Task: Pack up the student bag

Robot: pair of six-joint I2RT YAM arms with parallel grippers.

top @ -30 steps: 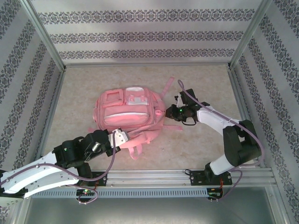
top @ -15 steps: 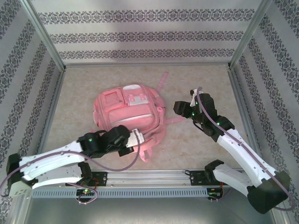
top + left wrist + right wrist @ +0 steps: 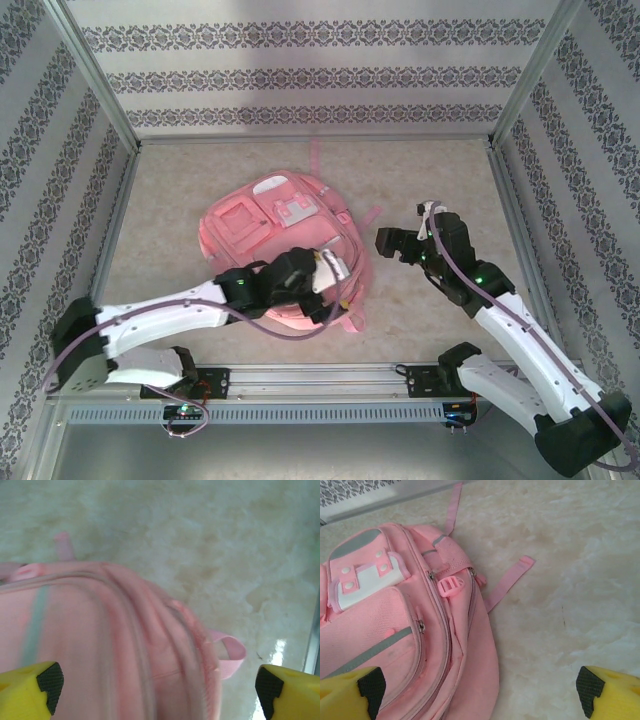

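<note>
The left pincer hangs over the near right part of the student bag, its jaws spread wide with nothing held between them. In the left wrist view the two yellow, black-padded fingertips sit in the bottom corners, and the left pincer looks down on the pink fabric, blurred there, with a pink strap loop sticking out to the right onto the desk.

The right pincer is just to the right of the bag, apart from it, and its jaws also stand wide and empty. In its own wrist view the right pincer looks down on the bag's right edge and the bare desk beside it. That view shows the white-trimmed front pocket, a pink buckle, a zipper pull and two loose straps lying on the desk.

The bag lies flat, front pockets up, a little left of the middle of the beige marbled desk. One strap points toward the far side. Patterned walls close in the far, left and right sides, and a metal rail runs along the near edge.
</note>
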